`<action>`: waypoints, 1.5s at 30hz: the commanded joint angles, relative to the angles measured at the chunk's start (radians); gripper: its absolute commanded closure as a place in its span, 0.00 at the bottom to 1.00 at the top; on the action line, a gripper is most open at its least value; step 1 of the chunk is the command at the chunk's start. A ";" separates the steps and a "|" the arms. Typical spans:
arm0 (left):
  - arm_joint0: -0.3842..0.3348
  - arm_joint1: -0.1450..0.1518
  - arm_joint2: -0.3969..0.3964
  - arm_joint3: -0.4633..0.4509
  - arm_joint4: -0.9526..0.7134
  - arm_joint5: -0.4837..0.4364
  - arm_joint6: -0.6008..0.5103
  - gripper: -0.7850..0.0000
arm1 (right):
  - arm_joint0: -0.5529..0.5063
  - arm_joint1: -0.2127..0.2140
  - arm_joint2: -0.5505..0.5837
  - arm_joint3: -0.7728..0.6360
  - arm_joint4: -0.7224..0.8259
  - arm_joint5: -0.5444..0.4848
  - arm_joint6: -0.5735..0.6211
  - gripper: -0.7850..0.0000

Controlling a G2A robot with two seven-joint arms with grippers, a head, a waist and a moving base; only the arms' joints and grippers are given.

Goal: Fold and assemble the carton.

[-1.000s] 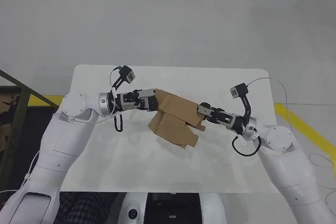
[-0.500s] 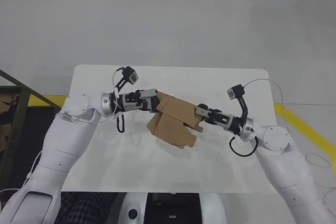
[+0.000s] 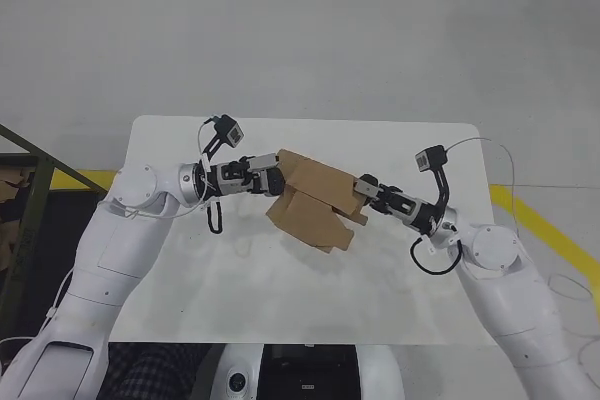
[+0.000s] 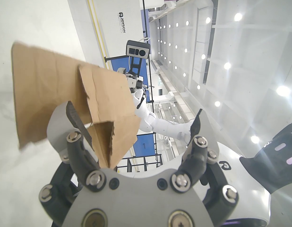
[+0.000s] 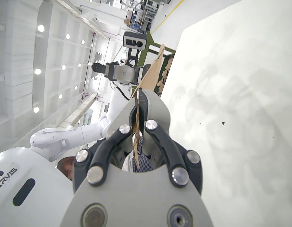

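A brown cardboard carton (image 3: 315, 198), partly folded, hangs over the middle of the white table (image 3: 420, 290) between my two arms. My right gripper (image 3: 359, 188) is shut on a thin edge of the carton (image 5: 152, 71), and the card runs straight between its pads (image 5: 142, 102). My left gripper (image 3: 274, 181) is at the opposite end of the carton (image 4: 49, 83) and stands open. One carton flap (image 4: 108, 140) lies inside the open left gripper (image 4: 134, 114), close against one finger (image 4: 74, 116); the other finger (image 4: 198, 125) is well apart from it.
A dark green rack (image 3: 10, 175) with more flat cardboard stands off the table's left side. Bare table surface lies in front of the carton and towards both near corners. A yellow floor line (image 3: 540, 225) runs past the right side.
The right gripper has shifted slightly towards the far side of the table, carrying its end of the carton with it. The carton has turned a little. The left arm has barely moved.
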 commanded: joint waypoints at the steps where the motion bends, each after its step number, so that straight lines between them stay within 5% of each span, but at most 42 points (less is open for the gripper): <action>1: 0.004 0.001 -0.006 0.002 0.002 0.003 0.002 0.00 | -0.001 0.000 0.009 0.000 -0.004 0.001 -0.019 1.00; 25: 0.010 -0.007 0.034 -0.019 0.010 0.022 0.028 0.00 | 0.005 -0.023 -0.019 -0.007 -0.026 0.006 -0.204 1.00; 26: 0.011 -0.007 0.035 -0.018 0.013 0.024 0.030 0.37 | 0.004 -0.024 -0.019 -0.007 -0.029 0.006 -0.212 1.00; 29: 0.010 -0.008 0.035 -0.015 0.015 0.035 0.040 1.00 | 0.001 -0.025 -0.016 -0.010 -0.048 0.004 -0.232 1.00; 43: -0.005 -0.011 0.054 0.007 0.040 0.089 0.062 1.00 | -0.008 -0.032 -0.032 -0.038 -0.182 0.000 -0.281 1.00; 44: -0.007 -0.011 0.054 0.010 0.043 0.093 0.063 1.00 | -0.009 -0.032 -0.033 -0.041 -0.196 -0.002 -0.286 0.91; 45: -0.008 -0.012 0.054 0.012 0.044 0.097 0.064 1.00 | -0.010 -0.032 -0.034 -0.045 -0.209 -0.003 -0.289 0.61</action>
